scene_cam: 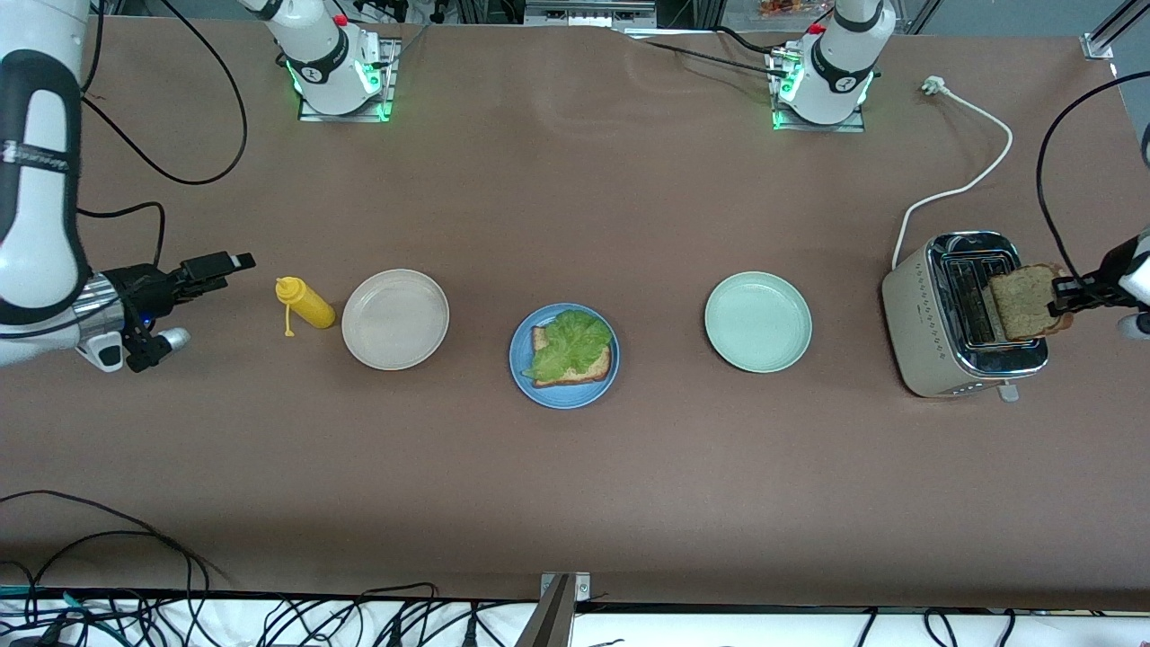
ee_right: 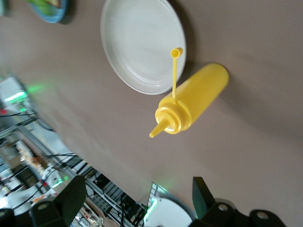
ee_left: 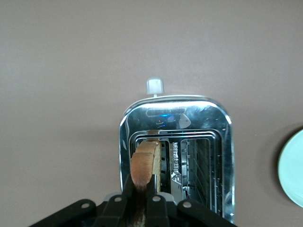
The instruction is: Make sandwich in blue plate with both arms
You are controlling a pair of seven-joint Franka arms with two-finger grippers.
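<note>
Brown bread slice [scene_cam: 1024,301] pinched by left gripper [scene_cam: 1065,296] over toaster [scene_cam: 952,323]; right gripper [scene_cam: 235,262] spread, waiting near yellow bottle [scene_cam: 305,303].

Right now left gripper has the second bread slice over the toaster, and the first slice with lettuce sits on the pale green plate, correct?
Not quite. The front view shows the bread slice with lettuce on the blue plate; the pale green plate holds nothing. The left gripper does hold the second slice over the toaster.

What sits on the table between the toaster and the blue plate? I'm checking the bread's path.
Only the pale green plate lies between the toaster and the blue plate; otherwise bare table, per the front view.
</note>
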